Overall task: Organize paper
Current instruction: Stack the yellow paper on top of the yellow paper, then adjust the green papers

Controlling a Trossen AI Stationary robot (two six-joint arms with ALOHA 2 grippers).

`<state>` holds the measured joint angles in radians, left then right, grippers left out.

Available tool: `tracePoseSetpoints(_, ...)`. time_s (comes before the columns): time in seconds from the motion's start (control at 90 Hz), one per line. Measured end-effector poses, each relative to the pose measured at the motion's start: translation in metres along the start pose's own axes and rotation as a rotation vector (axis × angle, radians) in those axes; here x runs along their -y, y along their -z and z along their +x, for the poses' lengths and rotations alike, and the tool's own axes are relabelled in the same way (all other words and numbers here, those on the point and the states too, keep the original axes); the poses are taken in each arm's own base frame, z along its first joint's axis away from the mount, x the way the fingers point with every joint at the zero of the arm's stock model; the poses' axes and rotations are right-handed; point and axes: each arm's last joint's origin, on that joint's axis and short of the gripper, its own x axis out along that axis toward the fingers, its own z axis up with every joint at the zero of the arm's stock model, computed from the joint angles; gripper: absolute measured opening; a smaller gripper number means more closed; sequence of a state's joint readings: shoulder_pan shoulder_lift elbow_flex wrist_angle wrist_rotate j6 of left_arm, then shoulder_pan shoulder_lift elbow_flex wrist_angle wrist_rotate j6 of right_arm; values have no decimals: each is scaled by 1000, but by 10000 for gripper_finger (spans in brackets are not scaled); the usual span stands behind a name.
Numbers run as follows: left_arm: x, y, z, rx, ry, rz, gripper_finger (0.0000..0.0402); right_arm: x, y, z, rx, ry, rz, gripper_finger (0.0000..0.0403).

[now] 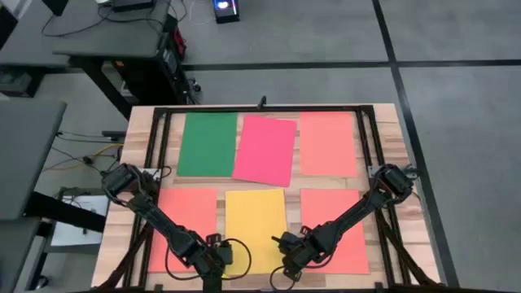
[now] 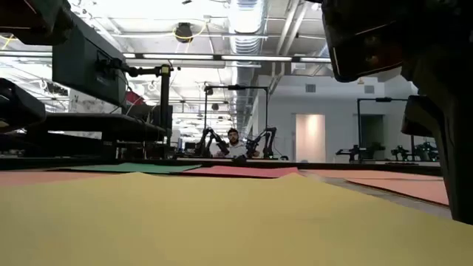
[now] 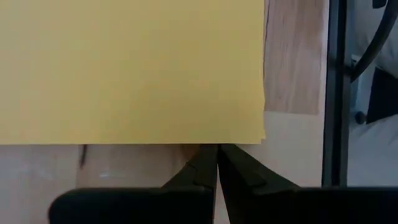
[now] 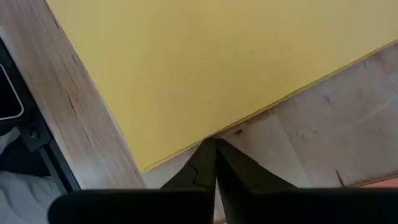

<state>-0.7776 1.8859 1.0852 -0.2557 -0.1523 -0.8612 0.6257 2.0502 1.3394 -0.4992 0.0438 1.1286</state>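
Both hands at opposite side edges of the yellow sheet. The left hand [image 3: 216, 163] has its two fingers pressed together with no gap, tips just short of the sheet's left edge, close to one near corner; it holds nothing that can be seen. The right hand [image 4: 215, 158] is likewise fully closed, its tips touching or almost touching the right edge close to the other near corner; whether any paper is caught between them cannot be told.

The yellow sheet [image 1: 256, 230] lies flat on the wooden counter [image 1: 391, 122], directly ahead of both hands. A salmon sheet [image 1: 185, 227] lies outboard of the left hand, and a second one [image 1: 335, 228] outboard of the right hand. Beyond the yellow sheet, in the far row, lie a green sheet [image 1: 207, 143], a pink-red sheet [image 1: 265, 149] turned slightly askew, and a third salmon sheet [image 1: 327, 143]. Far across the room a person sits at another station.

The step in hand appears to be sliding or squaring the yellow sheet. To do it well, both tips should stay low against the counter and advance together at equal pace, so the thin edges are pushed rather than overridden or buckled. Uneven pressure would probably rotate the sheet toward its neighbours.
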Motion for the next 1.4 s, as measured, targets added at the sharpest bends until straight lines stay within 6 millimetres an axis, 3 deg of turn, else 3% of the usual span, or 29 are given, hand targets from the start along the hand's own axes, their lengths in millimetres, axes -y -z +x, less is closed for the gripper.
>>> tracePoseSetpoints(0.544, -3, 7, -2, -77, -37, 4, 0, 3, 3, -2, -54, 15, -15, 0)
tracePoseSetpoints(0.733, -4, 7, -10, -93, -32, 20, 0, 7, 5, -12, -80, 47, -35, 0)
tracePoseSetpoints(0.933, -9, 7, -31, -124, -72, 9, 0, 16, 4, -36, -77, 129, -42, 0)
tracePoseSetpoints(1.089, -11, 1, -53, -84, -76, 46, 0, 26, -8, -53, -17, 185, -80, 0)
tracePoseSetpoints(1.267, -26, -18, -93, 69, -158, 149, 0, 45, -41, -78, 106, 243, -166, 0)
tracePoseSetpoints(1.4, -55, -35, -127, 155, -289, 209, 0, 70, -76, -95, 189, 319, -225, 0)
